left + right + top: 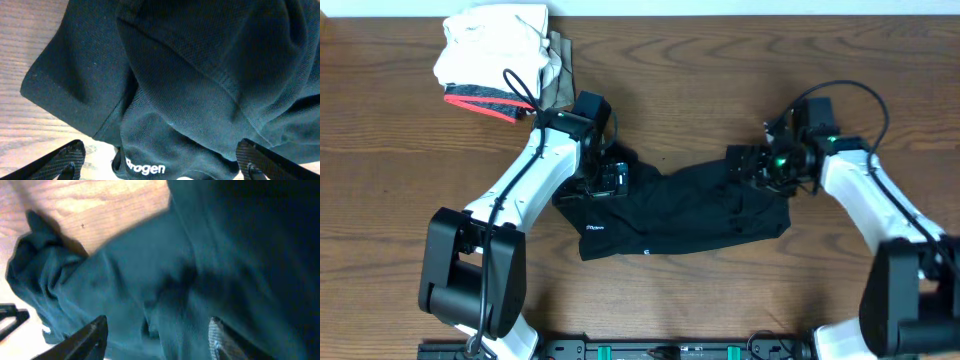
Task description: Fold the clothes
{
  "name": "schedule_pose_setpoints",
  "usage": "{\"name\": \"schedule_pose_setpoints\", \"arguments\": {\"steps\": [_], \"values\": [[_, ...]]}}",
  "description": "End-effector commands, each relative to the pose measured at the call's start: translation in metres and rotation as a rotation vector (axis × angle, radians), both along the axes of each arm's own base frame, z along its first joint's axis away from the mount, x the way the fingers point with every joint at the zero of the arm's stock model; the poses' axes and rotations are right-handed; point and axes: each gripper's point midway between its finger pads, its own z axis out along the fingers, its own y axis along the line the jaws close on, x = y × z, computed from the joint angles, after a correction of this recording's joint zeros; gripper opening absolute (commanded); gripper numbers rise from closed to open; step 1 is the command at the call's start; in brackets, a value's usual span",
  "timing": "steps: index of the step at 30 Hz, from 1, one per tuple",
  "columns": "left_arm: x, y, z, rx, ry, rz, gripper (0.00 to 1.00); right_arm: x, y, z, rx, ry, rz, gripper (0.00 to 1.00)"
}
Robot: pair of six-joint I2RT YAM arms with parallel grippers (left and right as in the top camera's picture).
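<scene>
The clothes, a black short-sleeved shirt (690, 210) with a small white logo (145, 168), lie bunched across the middle of the table. My left gripper (610, 178) hovers over the shirt's left end. In the left wrist view it (160, 155) stands wide open, the logo fold lying between its fingers (65, 159) untouched. My right gripper (745, 165) is over the shirt's right end. The right wrist view shows it (156, 326) with jaws apart and loose folds of the dark fabric (225, 255) between and under them, not pinched.
A stack of folded garments (495, 55), white and cream with a red-trimmed grey one (480, 100) at its near edge, sits at the back left, close to my left arm. Bare wooden table (720, 80) surrounds the shirt.
</scene>
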Motion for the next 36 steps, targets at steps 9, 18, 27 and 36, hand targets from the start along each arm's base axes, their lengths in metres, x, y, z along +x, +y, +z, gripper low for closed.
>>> {"name": "schedule_pose_setpoints", "arguments": {"steps": [9,18,27,36], "values": [[0.0,0.0,-0.003,0.001,-0.001,0.014,0.98,-0.042,-0.026,0.001,-0.237,0.091,0.104,0.7],[0.0,0.0,-0.003,0.002,0.0,0.018,0.98,-0.055,-0.012,-0.019,-0.384,0.081,0.22,0.69],[0.0,0.0,-0.003,0.002,0.001,0.022,0.98,-0.056,-0.009,-0.02,-0.591,0.016,0.314,0.68],[0.0,0.0,-0.003,0.002,0.002,0.021,0.98,-0.064,0.006,-0.033,-0.667,0.027,0.375,0.32]]}}
